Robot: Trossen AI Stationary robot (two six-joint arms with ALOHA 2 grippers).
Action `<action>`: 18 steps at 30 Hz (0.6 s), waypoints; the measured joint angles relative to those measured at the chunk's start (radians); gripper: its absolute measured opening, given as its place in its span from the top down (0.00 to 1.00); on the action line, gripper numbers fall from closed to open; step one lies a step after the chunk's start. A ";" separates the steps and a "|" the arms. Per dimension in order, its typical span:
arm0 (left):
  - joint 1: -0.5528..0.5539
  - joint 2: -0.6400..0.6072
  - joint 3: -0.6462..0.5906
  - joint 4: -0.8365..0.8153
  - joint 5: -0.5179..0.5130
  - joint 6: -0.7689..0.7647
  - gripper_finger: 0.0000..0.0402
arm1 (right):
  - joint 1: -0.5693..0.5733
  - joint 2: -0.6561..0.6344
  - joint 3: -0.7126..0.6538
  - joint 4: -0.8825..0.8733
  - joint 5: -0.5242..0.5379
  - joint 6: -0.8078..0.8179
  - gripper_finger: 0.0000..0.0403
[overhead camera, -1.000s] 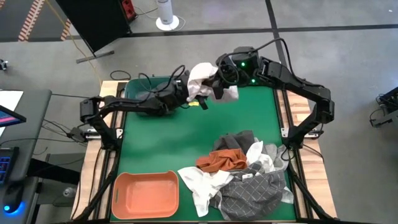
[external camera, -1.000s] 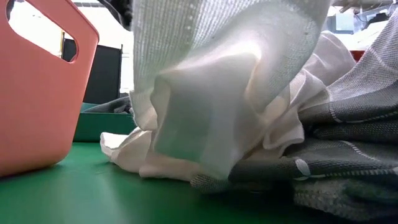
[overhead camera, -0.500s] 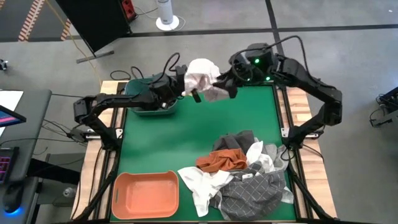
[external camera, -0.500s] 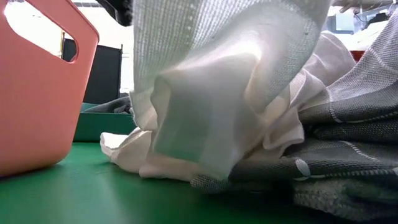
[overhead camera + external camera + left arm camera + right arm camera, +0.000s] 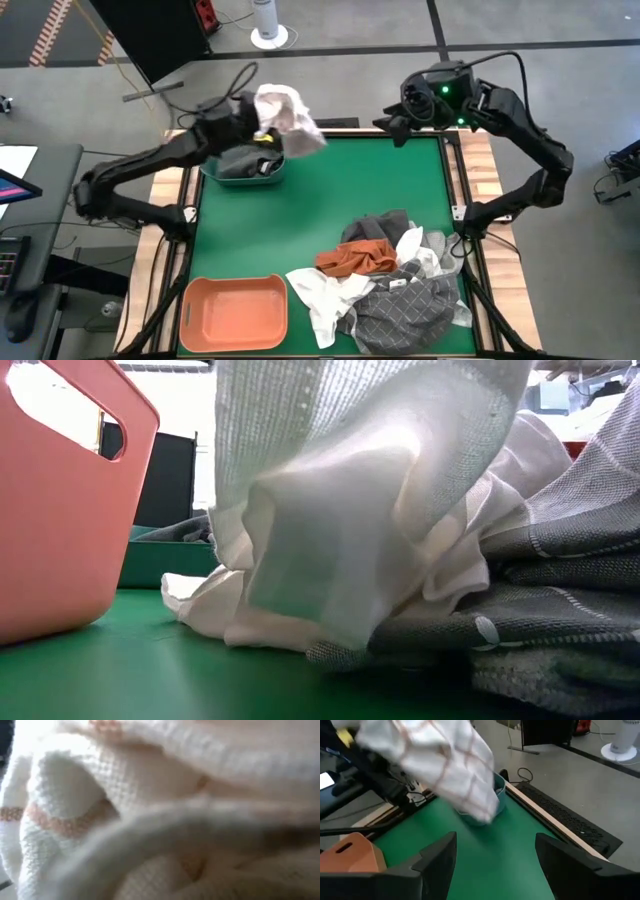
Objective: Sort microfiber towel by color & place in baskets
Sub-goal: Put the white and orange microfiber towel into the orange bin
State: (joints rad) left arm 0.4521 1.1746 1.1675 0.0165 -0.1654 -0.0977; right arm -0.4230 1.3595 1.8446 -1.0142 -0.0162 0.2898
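A white towel with pale orange check lines (image 5: 285, 113) hangs bunched in the air at the table's far left, and my left gripper (image 5: 258, 123) is shut on it. Just below it stands the teal basket (image 5: 212, 172) with a dark grey towel (image 5: 240, 160) inside. The same white towel (image 5: 435, 765) shows in the right wrist view, in front of the teal basket (image 5: 499, 787). My right gripper (image 5: 393, 127) hovers open and empty over the far edge, right of the towel. The salmon basket (image 5: 235, 312) stands at the near left. My left gripper holds the white checked towel by a bunched part (image 5: 150, 820) that fills its wrist view and hides the fingers. It reaches in about level from the table's left. The towel is lifted clear, and its slack lower end (image 5: 480, 810) droops beside the teal basket.
A pile of towels lies at the near right: rust orange (image 5: 355, 260), grey with white grid lines (image 5: 405, 305), white (image 5: 320, 295) and dark grey (image 5: 375, 228). Bare green mat (image 5: 330, 190) stretches across the middle of the table. In the low view the pile's white towel (image 5: 340, 510) blocks most of the picture.
The towel hung between both grippers at the far middle. My right gripper has let go and drawn back toward the table's right edge. My left gripper has carried the towel up and toward the far left, over the teal basket.
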 joint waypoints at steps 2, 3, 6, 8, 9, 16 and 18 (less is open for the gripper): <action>0.012 -0.054 0.000 -0.107 -0.064 0.009 1.00 | 0.000 0.011 0.000 0.002 0.000 -0.006 0.27; 0.020 -0.075 0.000 -0.166 -0.096 0.007 1.00 | 0.000 0.017 0.000 0.003 0.000 -0.007 0.27; 0.051 -0.107 0.000 -0.316 -0.147 -0.016 1.00 | 0.002 0.036 0.000 0.005 0.000 -0.017 0.27; 0.073 -0.111 0.000 -0.408 -0.149 -0.053 1.00 | 0.002 0.049 0.000 0.006 0.000 -0.025 0.27; 0.084 -0.111 0.000 -0.465 -0.149 -0.077 1.00 | 0.002 0.054 0.000 0.006 0.000 -0.027 0.27; 0.177 -0.011 -0.002 -0.809 -0.150 -0.177 1.00 | 0.012 0.069 0.000 0.030 -0.003 -0.029 0.27; 0.207 0.032 -0.002 -0.823 -0.150 -0.150 1.00 | 0.018 0.069 0.000 0.050 -0.003 -0.029 0.27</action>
State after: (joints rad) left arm 0.6588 1.2063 1.1660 -0.8062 -0.3157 -0.2473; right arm -0.4048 1.4284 1.8442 -0.9638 -0.0195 0.2611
